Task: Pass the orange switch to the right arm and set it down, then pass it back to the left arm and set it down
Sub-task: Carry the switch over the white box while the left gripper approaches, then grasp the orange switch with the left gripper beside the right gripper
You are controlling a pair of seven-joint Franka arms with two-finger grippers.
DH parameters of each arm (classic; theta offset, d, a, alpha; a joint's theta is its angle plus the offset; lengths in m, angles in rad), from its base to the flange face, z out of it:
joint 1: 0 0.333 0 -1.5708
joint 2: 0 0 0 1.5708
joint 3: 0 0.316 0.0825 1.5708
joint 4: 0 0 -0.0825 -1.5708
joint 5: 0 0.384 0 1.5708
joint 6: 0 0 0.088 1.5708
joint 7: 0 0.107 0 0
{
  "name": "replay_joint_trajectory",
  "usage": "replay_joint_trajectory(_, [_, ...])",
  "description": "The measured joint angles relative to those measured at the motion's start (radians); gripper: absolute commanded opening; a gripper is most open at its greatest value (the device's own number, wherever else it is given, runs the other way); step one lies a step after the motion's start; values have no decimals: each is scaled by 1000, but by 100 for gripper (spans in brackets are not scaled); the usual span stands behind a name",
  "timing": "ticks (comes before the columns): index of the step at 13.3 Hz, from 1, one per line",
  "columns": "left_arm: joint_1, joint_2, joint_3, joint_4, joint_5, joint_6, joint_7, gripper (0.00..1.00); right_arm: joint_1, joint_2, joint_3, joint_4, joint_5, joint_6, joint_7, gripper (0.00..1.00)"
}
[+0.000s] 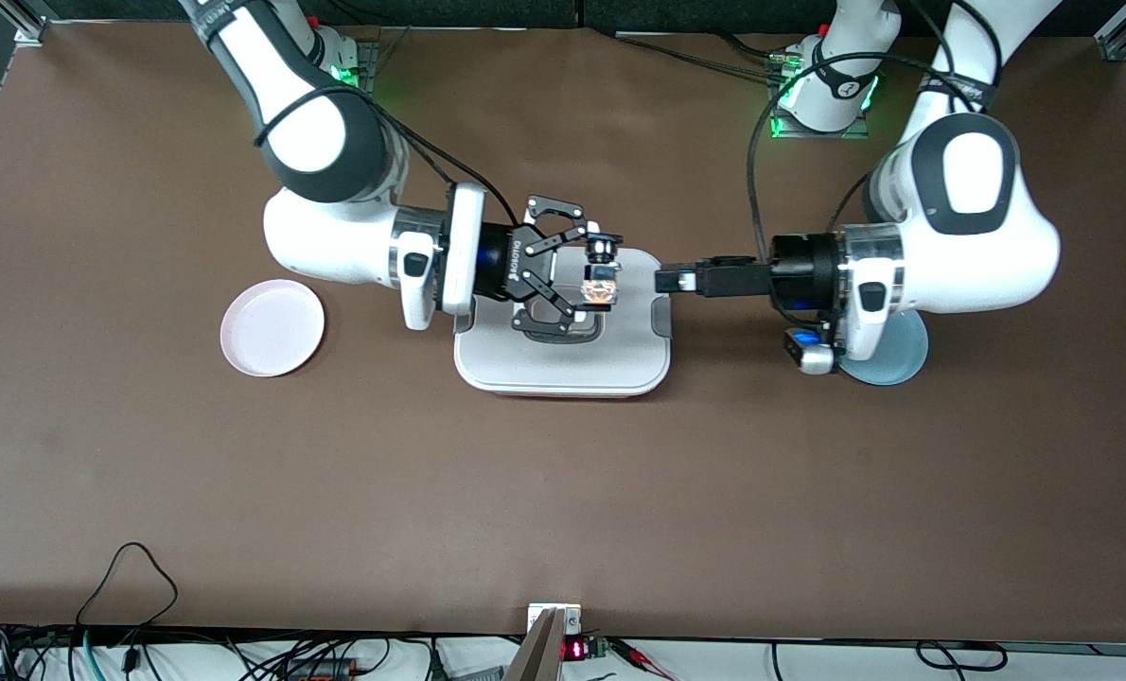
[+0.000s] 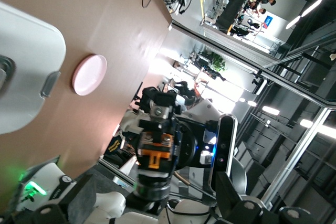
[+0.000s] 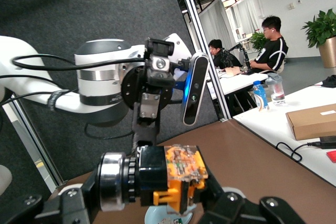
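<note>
Gripping the orange switch between its fingers, the right gripper lies horizontal over the box, its forearm reaching in level from the right arm's end of the table. The switch is held in the air above the box lid, clear of it. Facing it, the left gripper is also horizontal, over the box edge toward the left arm's end, jaws fully apart and holding nothing; its tips stand just short of the switch. The box sits at mid-table. A pink plate lies toward the right arm's end; a grey-blue plate lies beneath the left wrist.
</note>
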Motion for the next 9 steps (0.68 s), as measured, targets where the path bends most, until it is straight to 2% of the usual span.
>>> replay_joint_trajectory(5, [-33, 16, -15, 0, -3, 75, 0, 93, 13, 15, -1, 16, 5, 18, 1, 26])
replay_joint_trajectory(9, [-33, 29, -14, 0, -3, 79, 1, 80, 13, 15, -1, 18, 5, 19, 1, 26])
